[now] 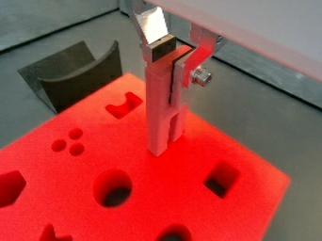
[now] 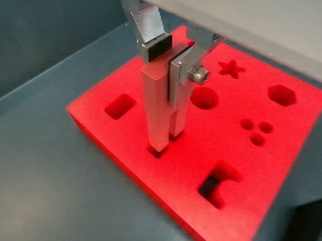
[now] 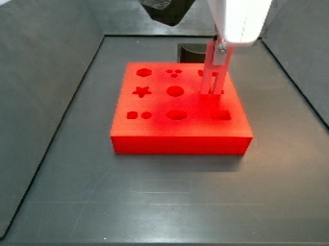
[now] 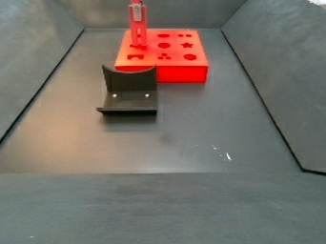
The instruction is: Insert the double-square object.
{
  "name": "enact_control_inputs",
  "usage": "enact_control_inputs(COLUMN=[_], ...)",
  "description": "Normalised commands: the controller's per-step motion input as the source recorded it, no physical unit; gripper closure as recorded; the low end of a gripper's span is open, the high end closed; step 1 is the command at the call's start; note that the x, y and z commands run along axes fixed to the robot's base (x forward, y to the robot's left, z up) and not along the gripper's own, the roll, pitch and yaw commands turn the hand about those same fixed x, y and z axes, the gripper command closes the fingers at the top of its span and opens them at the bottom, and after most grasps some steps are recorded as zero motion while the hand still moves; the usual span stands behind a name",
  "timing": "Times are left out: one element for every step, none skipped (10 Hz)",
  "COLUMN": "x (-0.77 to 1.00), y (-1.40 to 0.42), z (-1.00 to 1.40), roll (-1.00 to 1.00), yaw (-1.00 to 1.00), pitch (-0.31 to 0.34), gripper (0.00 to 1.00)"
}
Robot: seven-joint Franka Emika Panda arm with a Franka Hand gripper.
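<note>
My gripper (image 1: 174,56) is shut on the double-square object (image 1: 164,108), a slim red peg held upright by its top end. It shows the same way in both wrist views, gripper (image 2: 174,58) and peg (image 2: 161,108). The peg's lower end meets the top face of the big red holed block (image 1: 75,113), at its double-square hole. I cannot tell whether the tip is inside a hole. In a side view the gripper (image 3: 217,46) holds the peg (image 3: 214,75) over the block's (image 3: 180,139) far right part. The peg (image 4: 136,24) stands at the block's (image 4: 178,69) left end.
A dark grey curved stand (image 4: 129,91) sits on the floor in front of the block and shows beside it in a wrist view (image 1: 70,75). The block has star, hexagon, round, square and three-dot holes. Dark walls enclose the grey floor (image 4: 192,143).
</note>
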Motion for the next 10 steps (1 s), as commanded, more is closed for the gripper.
enact_control_inputs(x=[0.23, 0.01, 0.0, 0.0, 0.0, 0.0, 0.02, 0.04, 0.0, 0.01], y=[0.27, 0.0, 0.0, 0.0, 0.0, -0.08, -0.09, -0.07, 0.0, 0.0], z=[-0.21, -0.23, -0.17, -0.14, -0.1, -0.06, -0.05, 0.0, -0.03, 0.0], roll=[0.0, 0.0, 0.0, 0.0, 0.0, 0.0, 0.0, 0.0, 0.0, -0.01], yaw=[0.29, 0.09, 0.0, 0.0, 0.0, 0.0, 0.0, 0.0, 0.0, 0.0], pitch=[0.0, 0.0, 0.0, 0.0, 0.0, 0.0, 0.0, 0.0, 0.0, 0.0], gripper=[1.0, 1.0, 1.0, 1.0, 1.0, 1.0, 1.0, 1.0, 1.0, 1.0])
